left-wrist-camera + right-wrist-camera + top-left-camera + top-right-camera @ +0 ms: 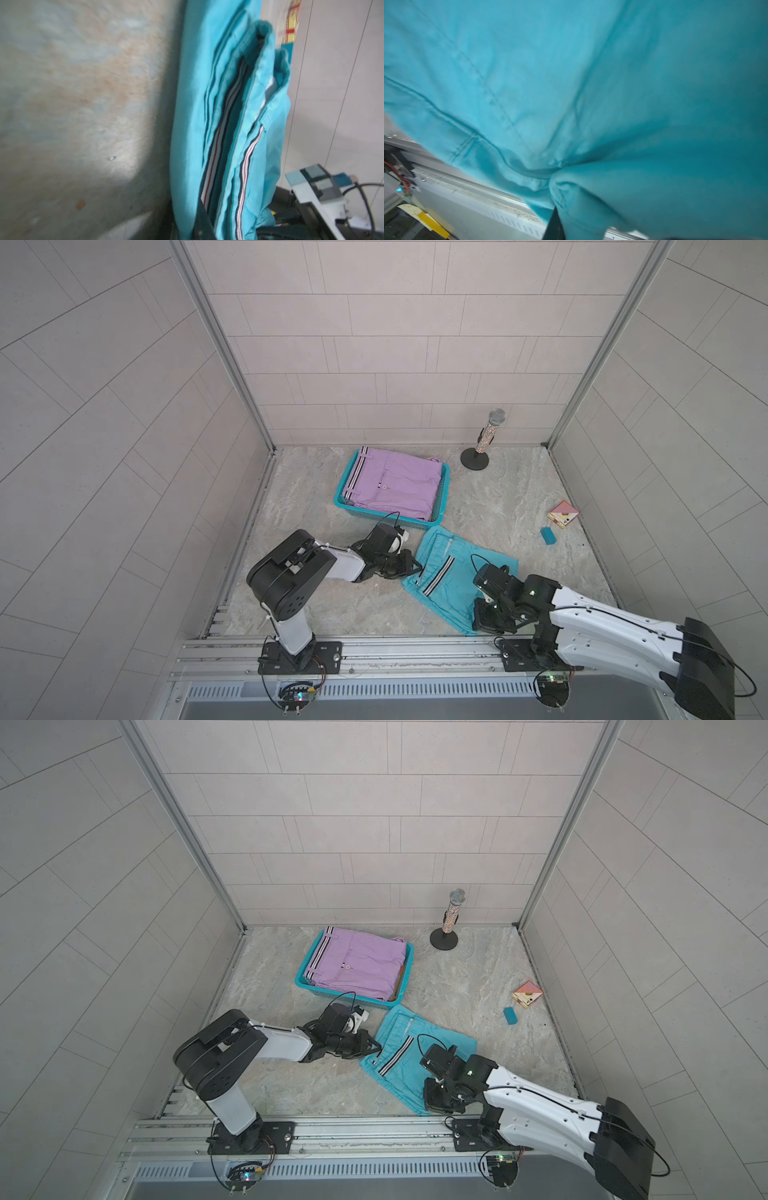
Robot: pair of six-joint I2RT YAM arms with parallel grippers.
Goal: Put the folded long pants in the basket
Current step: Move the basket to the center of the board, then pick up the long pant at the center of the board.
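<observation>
The turquoise pants [461, 560] lay on the worktop near its front edge, just before the basket [361, 510], which held the lilac pants [395, 485]. The left end effector [410, 567] was pinched closed on their folded edge. Cloth bunched against the right end effector [482, 616], but I could not tell its jaw gap. The cloth looked soft, light and floppy, and seemed best lifted by two edges.
</observation>
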